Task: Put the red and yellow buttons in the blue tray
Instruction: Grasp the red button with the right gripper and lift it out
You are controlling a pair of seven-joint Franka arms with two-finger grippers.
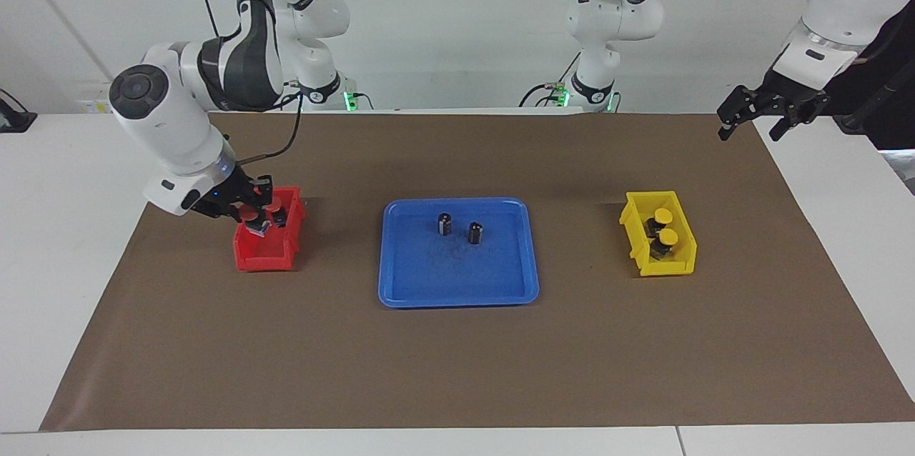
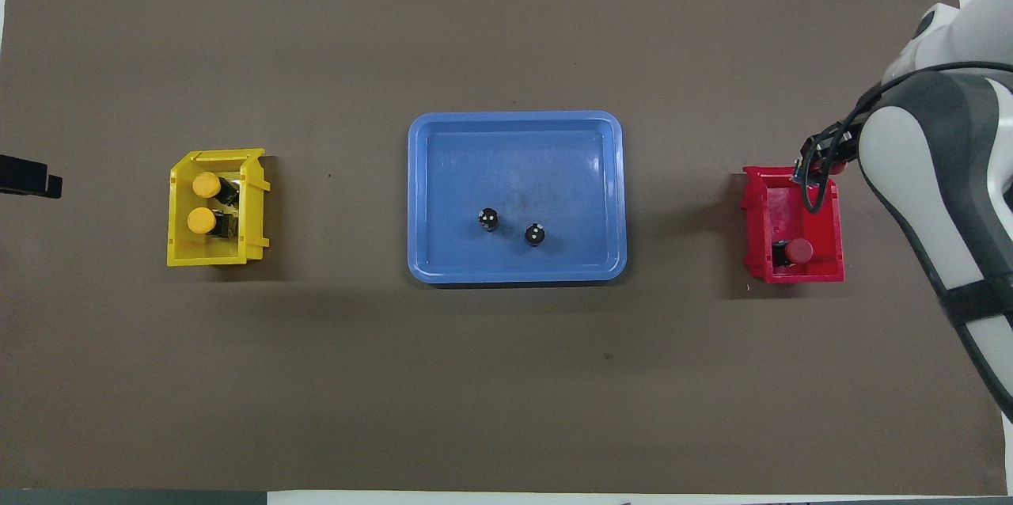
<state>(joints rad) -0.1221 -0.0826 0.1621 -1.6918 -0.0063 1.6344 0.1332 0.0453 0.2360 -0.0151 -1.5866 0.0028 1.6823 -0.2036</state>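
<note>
The right gripper point(image 1: 259, 221) is clamped on a red button point(image 1: 251, 214) just above the red bin point(image 1: 266, 256), at the tray's point(image 1: 400, 284) nine o'clock in the facing view. The lift is under way, I judge — next comes a carry over the tray and release. The second red button point(image 2: 795, 251) lies in the bin; yellow buttons point(image 1: 663, 226) sit in the yellow bin point(image 1: 668, 269). The left gripper point(image 1: 759, 116) waits, spread wide.

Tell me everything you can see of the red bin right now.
The red bin is a small open-topped box that looks like moulded plastic, standing upright on the brown mat at the right arm's end of the table, apart from the blue tray. One red-capped button lies inside, at the end nearer the robots. The right gripper, shut on another red-capped button, hangs over the bin's opening; whether it touches the bin cannot be told.
</note>
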